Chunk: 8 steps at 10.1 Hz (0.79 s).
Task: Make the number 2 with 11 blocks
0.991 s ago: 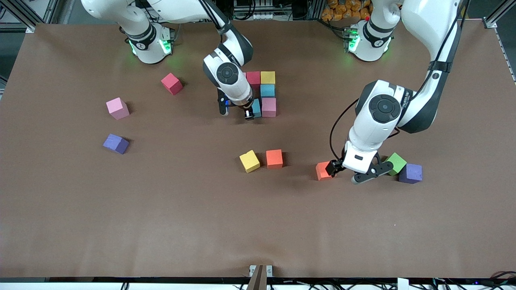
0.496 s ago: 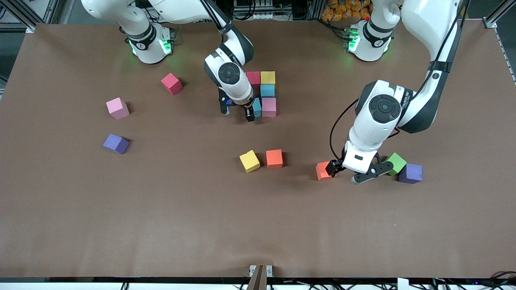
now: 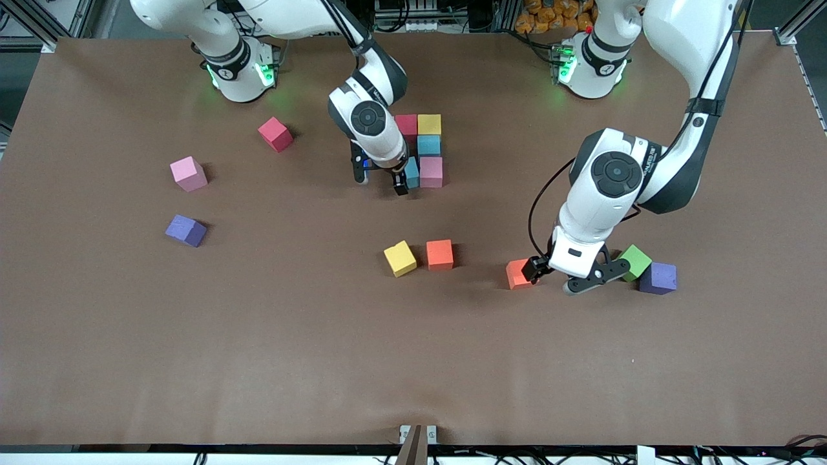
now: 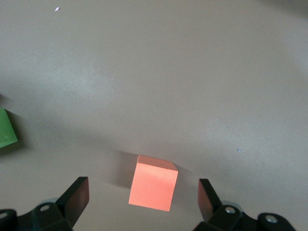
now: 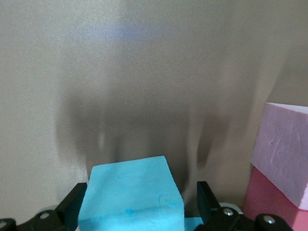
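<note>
A cluster of blocks stands mid-table: crimson (image 3: 406,124), yellow (image 3: 429,124), light blue (image 3: 428,144) and pink (image 3: 431,172). Another light blue block (image 3: 411,172) rests against the pink one, toward the right arm's end. My right gripper (image 3: 380,183) is open around this light blue block (image 5: 130,197), its fingers standing off its sides. The left gripper (image 3: 550,279) is open and hangs over an orange block (image 3: 517,274). In the left wrist view that orange block (image 4: 153,183) lies between the spread fingers of the left gripper (image 4: 143,199).
Loose blocks: crimson (image 3: 276,134), pink (image 3: 188,174) and purple (image 3: 185,230) toward the right arm's end; yellow (image 3: 400,258) and orange (image 3: 440,254) mid-table; green (image 3: 635,261) and purple (image 3: 658,278) beside the left gripper. Brown table (image 3: 258,355).
My right gripper has opened and let go of the light blue block beside the pink one, and its hand shifted slightly. The left arm has not moved.
</note>
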{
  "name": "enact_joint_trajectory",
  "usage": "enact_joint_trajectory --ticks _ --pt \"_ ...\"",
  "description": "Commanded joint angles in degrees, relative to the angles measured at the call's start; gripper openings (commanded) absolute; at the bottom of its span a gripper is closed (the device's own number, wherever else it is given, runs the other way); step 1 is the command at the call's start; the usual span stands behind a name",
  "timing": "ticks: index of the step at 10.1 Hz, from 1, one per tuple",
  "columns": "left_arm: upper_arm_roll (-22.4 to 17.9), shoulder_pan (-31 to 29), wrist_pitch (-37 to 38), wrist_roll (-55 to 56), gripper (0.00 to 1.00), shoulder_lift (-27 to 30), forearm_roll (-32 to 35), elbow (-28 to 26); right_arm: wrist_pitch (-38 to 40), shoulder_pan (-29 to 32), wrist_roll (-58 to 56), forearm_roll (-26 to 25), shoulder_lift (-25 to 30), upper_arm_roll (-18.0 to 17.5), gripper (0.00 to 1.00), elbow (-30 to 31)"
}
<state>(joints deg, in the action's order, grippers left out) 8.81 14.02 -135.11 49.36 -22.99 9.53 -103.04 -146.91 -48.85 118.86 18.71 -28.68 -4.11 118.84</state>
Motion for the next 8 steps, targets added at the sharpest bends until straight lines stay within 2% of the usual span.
enact_joint_trajectory --ticks 1,8 --pt "0.2 0.3 2.5 0.1 1.00 -2.6 0.3 2.7 2.1 -0.3 1.2 -1.0 0.6 0.1 1.00 -1.0" --pt "0.3 1.5 4.6 -0.2 1.00 -2.4 0.8 2.8 6.9 0.7 1.2 -3.6 1.8 0.1 1.00 -3.1"
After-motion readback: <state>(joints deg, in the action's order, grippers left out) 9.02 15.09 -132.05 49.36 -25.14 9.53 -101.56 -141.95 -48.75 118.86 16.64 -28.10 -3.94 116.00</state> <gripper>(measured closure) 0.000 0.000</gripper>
